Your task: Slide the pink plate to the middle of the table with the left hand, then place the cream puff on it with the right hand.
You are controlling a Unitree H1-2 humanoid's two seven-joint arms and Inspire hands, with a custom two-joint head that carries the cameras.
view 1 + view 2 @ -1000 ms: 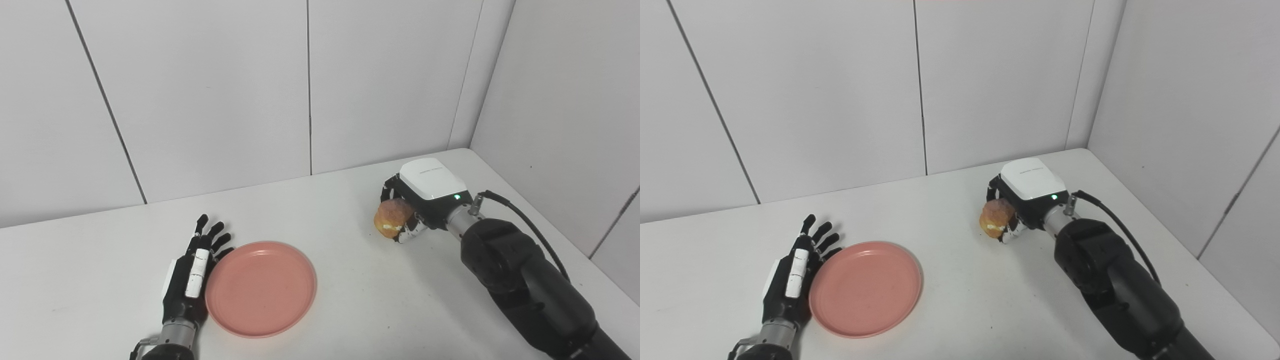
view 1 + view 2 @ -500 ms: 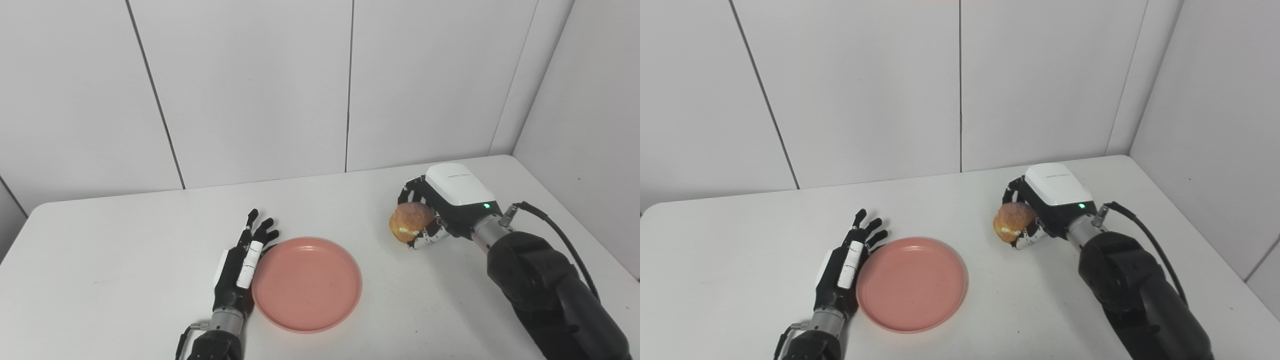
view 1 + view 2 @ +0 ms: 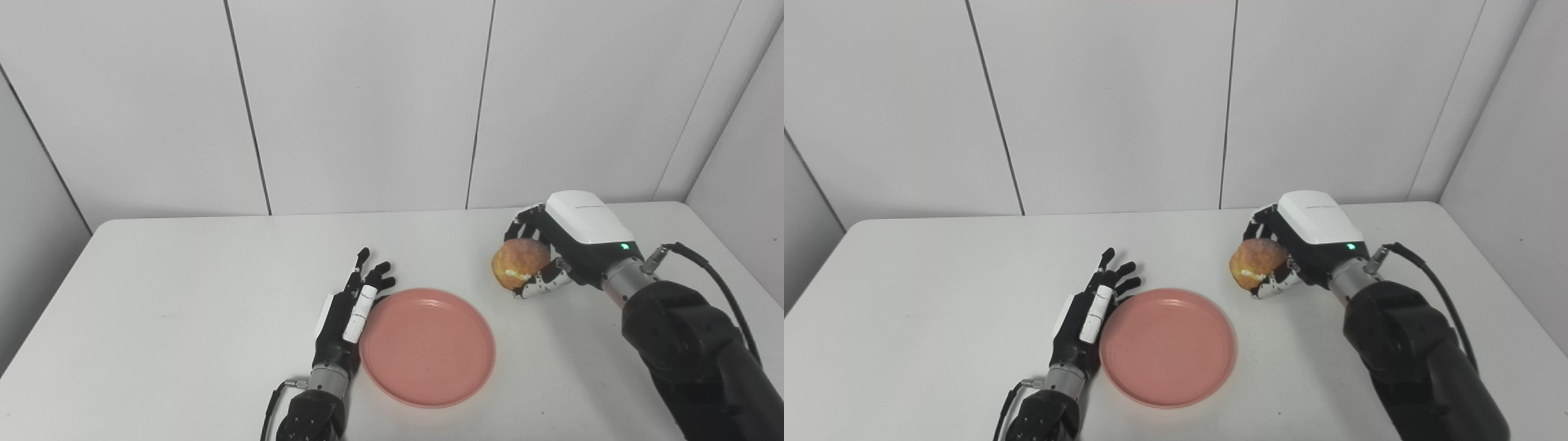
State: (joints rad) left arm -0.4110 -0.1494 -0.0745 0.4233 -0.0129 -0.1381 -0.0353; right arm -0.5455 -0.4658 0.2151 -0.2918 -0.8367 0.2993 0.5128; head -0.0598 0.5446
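**Plate at mid-bench, cream puff in my right grasp**

Nearest to me, toward the front edge of the white bench, lies the pink plate, flat and bare, roughly midway between the bench's left and right edges. My left robot hand lies just beside the plate's left rim, edge-on to the bench, fingers straight and spread, pointing toward the back edge. It grips nothing; its side touches the rim or sits right against it, and I cannot tell which.

Farther back and toward the right edge, my right robot hand is closed around the cream puff, a golden-brown ball with a pale seam of filling showing low on its side. The puff is held just off the bench, apart from the plate, beyond the plate's far-right rim. A green light glows on the white back of that hand.

Behind the back edge stand plain grey wall panels.
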